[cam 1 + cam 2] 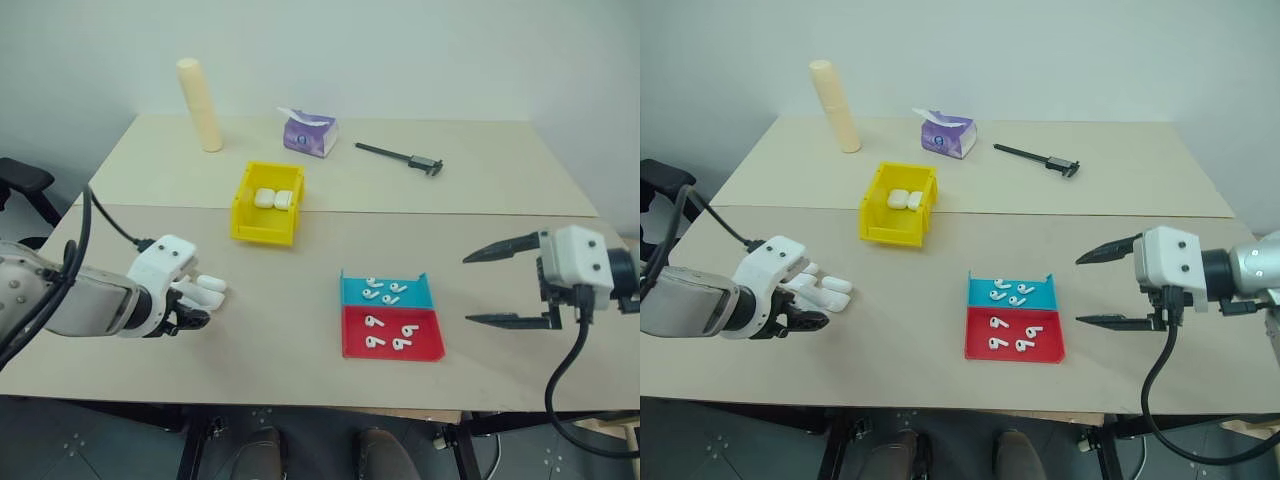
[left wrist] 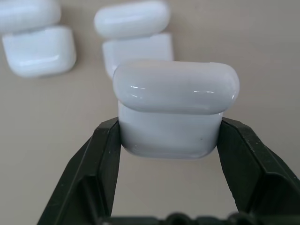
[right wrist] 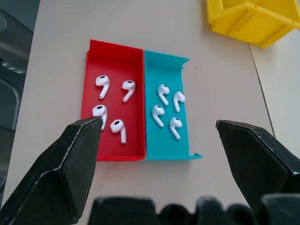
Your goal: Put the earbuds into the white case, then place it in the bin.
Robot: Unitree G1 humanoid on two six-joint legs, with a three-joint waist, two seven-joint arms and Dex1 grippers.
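Left gripper [image 2: 168,136] clamped on the white case [image 2: 174,110], lid open, lifted off the table to the left of the red tray [image 1: 392,342], presumably ready for loading earbuds. Two more open cases [image 2: 38,42] lying on the table beneath it. Right gripper [image 1: 492,288] spread wide and empty, hovering right of the red tray. Four earbuds [image 3: 111,105] inside that tray, four in the teal tray [image 3: 168,110] adjoining it. Beyond both, the yellow bin [image 1: 268,203] holding what look like two cases.
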